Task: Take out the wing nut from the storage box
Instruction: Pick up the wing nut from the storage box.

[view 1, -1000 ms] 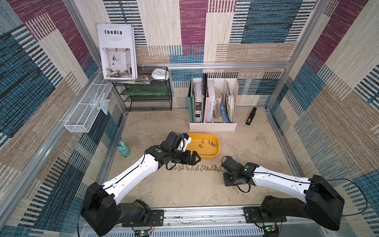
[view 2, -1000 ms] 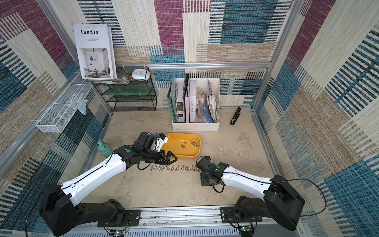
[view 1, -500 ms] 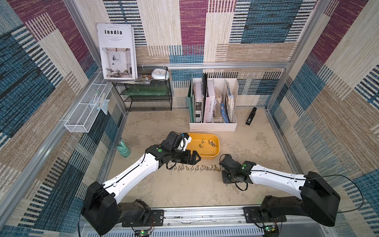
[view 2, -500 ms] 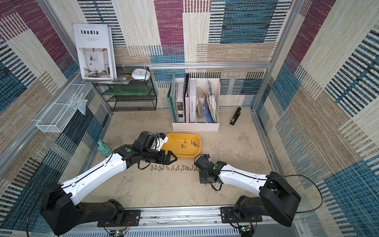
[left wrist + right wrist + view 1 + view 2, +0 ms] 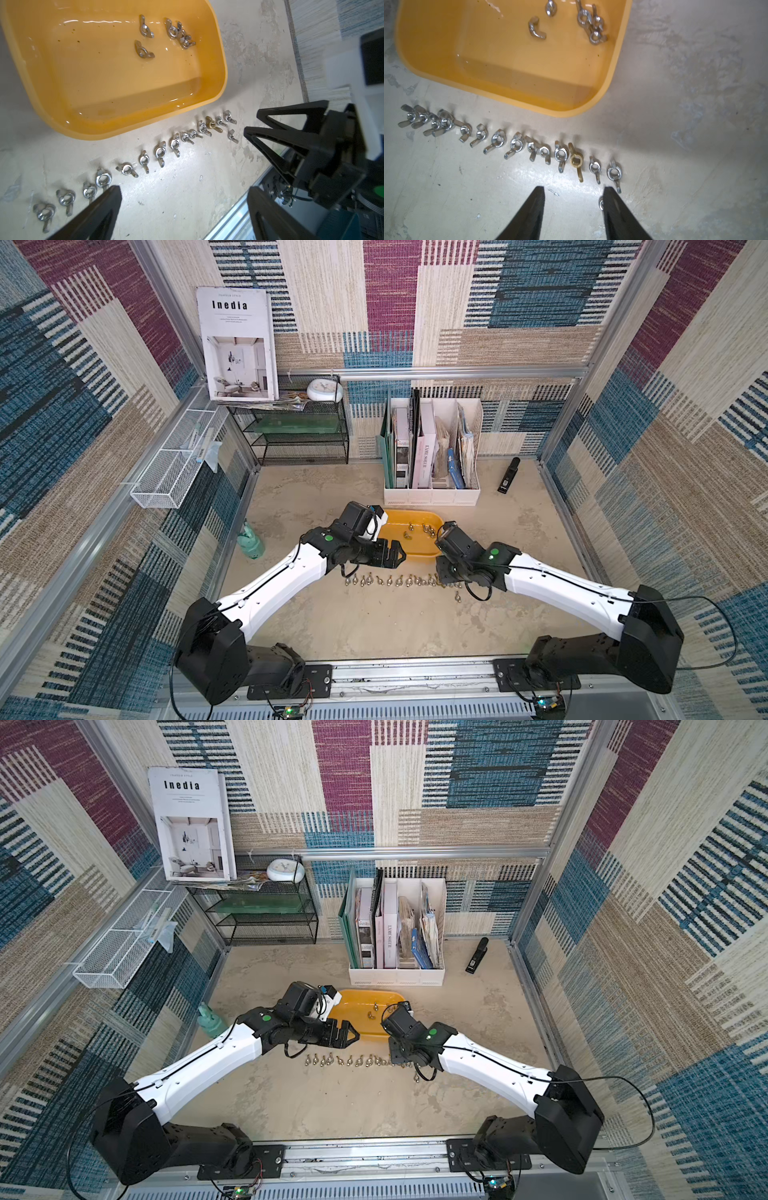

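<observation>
Both jaws apart, empty. Storage box [image 5: 508, 91] at 12 o'clock of the nut row [image 5: 517, 144] on the worktop [image 5: 675, 145]. Risk — loose wing nut [image 5: 601, 204] lies well below the right finger [image 5: 614, 207]; coming down could flick it away.

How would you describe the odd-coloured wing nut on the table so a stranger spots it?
Find the yellow-orange storage box; a row of wing nuts lies on the table beside it. Third from the end by the right gripper is the brass-coloured wing nut, the only golden one among silver neighbours.
</observation>
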`<state>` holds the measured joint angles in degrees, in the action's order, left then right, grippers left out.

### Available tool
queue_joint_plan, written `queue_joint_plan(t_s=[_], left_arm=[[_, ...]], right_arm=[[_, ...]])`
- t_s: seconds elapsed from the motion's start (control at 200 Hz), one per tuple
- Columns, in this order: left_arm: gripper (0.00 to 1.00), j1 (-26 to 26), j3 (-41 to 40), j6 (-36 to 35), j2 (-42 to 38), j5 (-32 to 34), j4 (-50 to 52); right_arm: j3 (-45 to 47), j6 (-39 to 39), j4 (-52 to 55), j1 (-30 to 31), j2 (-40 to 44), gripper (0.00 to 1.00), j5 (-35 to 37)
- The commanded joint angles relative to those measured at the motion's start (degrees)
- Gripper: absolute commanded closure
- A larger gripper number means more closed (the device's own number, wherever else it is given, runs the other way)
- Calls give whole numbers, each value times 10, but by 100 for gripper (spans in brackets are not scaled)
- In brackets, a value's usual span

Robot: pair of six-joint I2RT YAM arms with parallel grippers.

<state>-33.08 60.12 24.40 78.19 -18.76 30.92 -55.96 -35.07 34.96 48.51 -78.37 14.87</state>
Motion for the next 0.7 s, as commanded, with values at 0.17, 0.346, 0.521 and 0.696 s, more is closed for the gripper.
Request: queue_joint_plan(t_s=[0.17, 0.346, 0.521, 0.696], left_arm=[[1, 44, 4, 1, -5, 37, 18], [1, 61, 10, -4, -4, 40, 27], [1, 74, 16, -8, -3, 37, 32], [1, 82, 18, -9, 2, 35, 31]], right_arm=[[-101, 113, -48, -38, -109, 42, -28], [-180, 161, -63, -60, -201, 42, -61], [-241, 188, -62, -85, -283, 44, -95], [-297, 197, -43, -111, -350, 53, -118]])
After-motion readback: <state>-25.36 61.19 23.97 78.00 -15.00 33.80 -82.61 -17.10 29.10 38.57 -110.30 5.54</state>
